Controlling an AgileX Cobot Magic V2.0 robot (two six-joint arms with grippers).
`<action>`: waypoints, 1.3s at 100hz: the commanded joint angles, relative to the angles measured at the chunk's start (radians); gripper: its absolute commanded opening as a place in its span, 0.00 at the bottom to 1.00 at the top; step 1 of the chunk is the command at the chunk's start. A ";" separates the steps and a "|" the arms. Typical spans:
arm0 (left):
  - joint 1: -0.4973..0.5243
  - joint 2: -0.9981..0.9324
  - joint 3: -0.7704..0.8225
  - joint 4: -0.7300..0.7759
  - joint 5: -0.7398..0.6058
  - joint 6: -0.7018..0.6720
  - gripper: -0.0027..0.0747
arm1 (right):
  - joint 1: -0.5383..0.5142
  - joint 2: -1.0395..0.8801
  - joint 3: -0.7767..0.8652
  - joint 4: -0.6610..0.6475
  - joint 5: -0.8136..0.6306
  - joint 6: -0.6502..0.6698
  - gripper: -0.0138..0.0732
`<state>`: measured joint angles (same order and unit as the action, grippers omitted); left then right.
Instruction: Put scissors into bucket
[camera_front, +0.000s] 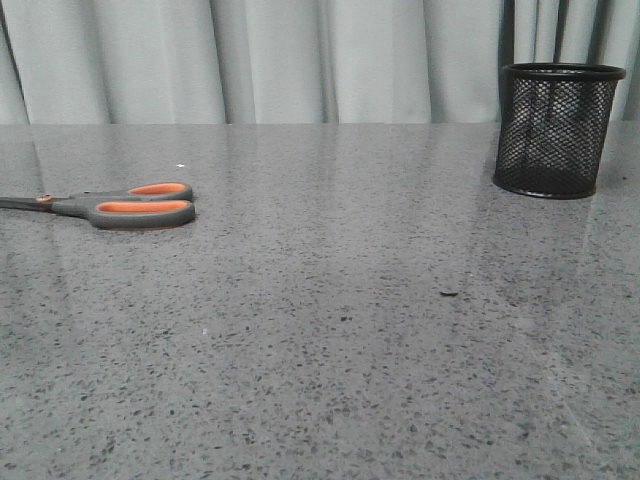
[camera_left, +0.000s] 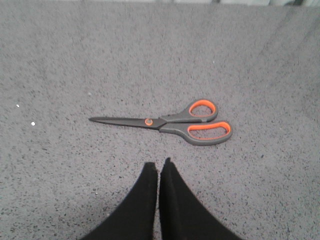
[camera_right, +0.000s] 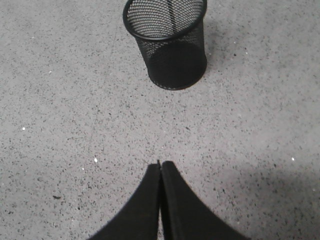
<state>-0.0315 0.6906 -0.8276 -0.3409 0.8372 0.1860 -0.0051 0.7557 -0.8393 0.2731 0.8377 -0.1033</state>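
The scissors (camera_front: 130, 205) lie flat and closed at the table's far left, grey handles with orange linings toward the middle, blades running off the left edge of the front view. In the left wrist view the whole scissors (camera_left: 172, 122) show ahead of my left gripper (camera_left: 158, 164), which is shut and empty above the table. The black wire-mesh bucket (camera_front: 557, 130) stands upright at the far right. In the right wrist view the bucket (camera_right: 167, 42) stands ahead of my right gripper (camera_right: 160, 163), which is shut and empty. Neither gripper shows in the front view.
The grey speckled table (camera_front: 330, 320) runs back to a pale curtain (camera_front: 300, 60) along its far edge. A few small dark and white specks lie on the surface.
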 joint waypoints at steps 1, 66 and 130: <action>0.002 0.027 -0.035 -0.058 -0.048 0.026 0.01 | 0.002 0.016 -0.055 0.014 -0.044 -0.020 0.23; 0.002 0.277 -0.223 -0.192 0.109 0.378 0.58 | 0.002 0.035 -0.064 0.016 -0.033 -0.036 0.68; -0.078 0.888 -0.673 -0.088 0.427 1.172 0.58 | 0.002 0.035 -0.064 0.016 -0.012 -0.062 0.68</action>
<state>-0.0739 1.5706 -1.4540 -0.4344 1.2245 1.2691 -0.0013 0.7882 -0.8684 0.2770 0.8761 -0.1478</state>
